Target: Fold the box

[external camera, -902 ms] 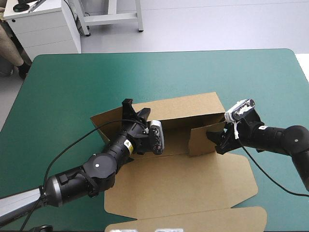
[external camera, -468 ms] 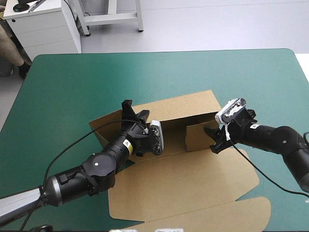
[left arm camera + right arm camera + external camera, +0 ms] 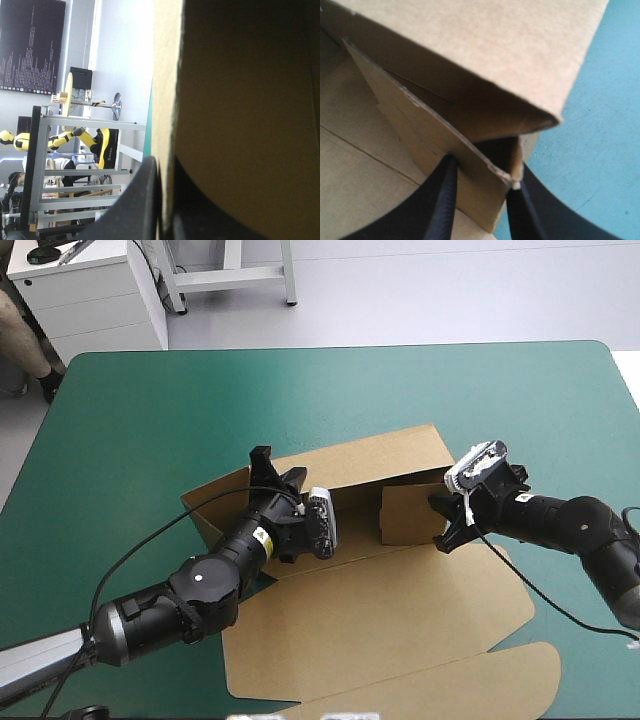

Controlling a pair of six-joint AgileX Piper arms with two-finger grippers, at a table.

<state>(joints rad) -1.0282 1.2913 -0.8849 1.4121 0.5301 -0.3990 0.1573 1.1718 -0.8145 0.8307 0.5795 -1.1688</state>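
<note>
The brown box (image 3: 390, 610) lies in the middle of the table, its base sheet flat and its long back wall (image 3: 370, 465) raised. My left gripper (image 3: 272, 472) is shut on the left end of that wall. In the left wrist view the board's edge (image 3: 165, 90) runs between the black fingers (image 3: 142, 200). My right gripper (image 3: 440, 525) is shut on the short right side flap (image 3: 408, 515), which stands upright and is turned inward along the back wall. In the right wrist view this flap (image 3: 420, 135) sits between my fingertips, under the folded corner of the wall (image 3: 485, 55).
The box's lid panel and its tongue (image 3: 430, 690) lie flat toward the table's near edge. A low left flap (image 3: 205, 502) sticks out beside my left arm. Teal-green cover (image 3: 150, 410) surrounds the box on the far and left sides.
My right gripper has moved inward to the left with the side flap, swinging it closer to the back wall. The whole box has turned slightly. The left gripper has barely moved.
</note>
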